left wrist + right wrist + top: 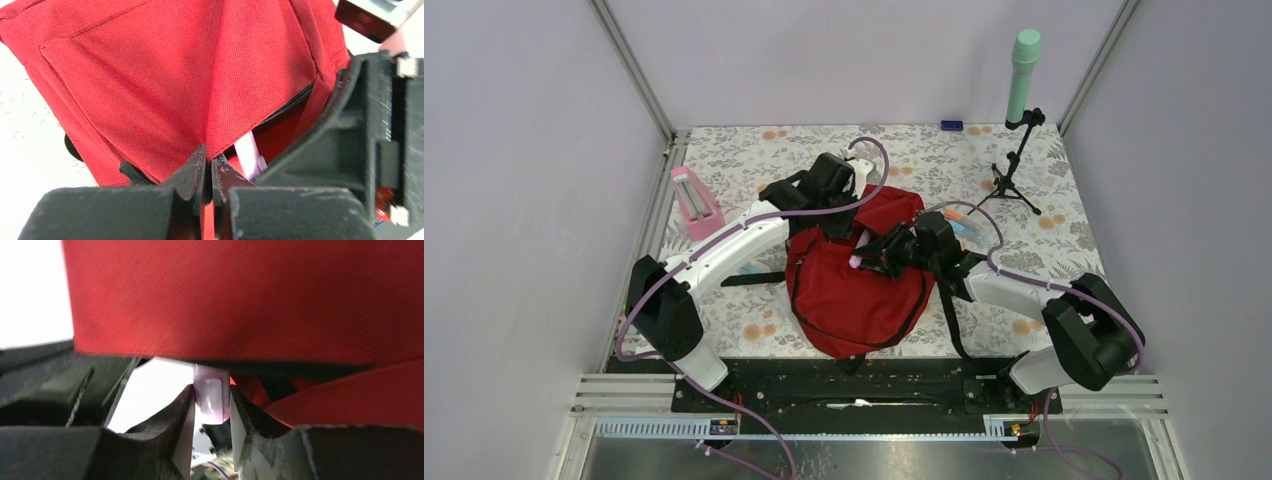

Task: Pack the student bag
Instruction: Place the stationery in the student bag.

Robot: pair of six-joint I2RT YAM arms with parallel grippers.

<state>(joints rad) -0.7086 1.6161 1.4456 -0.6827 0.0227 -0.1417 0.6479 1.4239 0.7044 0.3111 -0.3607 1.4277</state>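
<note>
Starting at the near edge of the table (754, 340), the student bag (854, 300) is seen lying just beyond the arm bases, roughly midway between them. Its red body is slumped and its upper part is turned toward the far side. Both arms meet over that upper part.

The right gripper (212, 402) is closed on a pale lilac stick (210, 390). The stick's free end reaches toward the dark gap under the raised red flap. The left gripper (209, 170) is pinched shut on a fold of the bag's fabric beside the black zipper (292, 104), and the opening is lifted by that fold. From the left wrist view the stick can be seen through the gap.

The step in hand is judged to be the insertion of the stick into the bag. It would be done well if:
- the flap were held high and taut by the left gripper;
- the stick were driven along its own axis under the zipper edge;
- the stick were released only once most of its length is inside, so that it cannot catch or slide out.

Farther off, a pink case (694, 203) stands at the left. Small blue and orange items (964, 225), too small to identify, lie behind the right wrist. A green cylinder (1024, 75) on a black tripod (1016, 180) stands at the far right.
</note>
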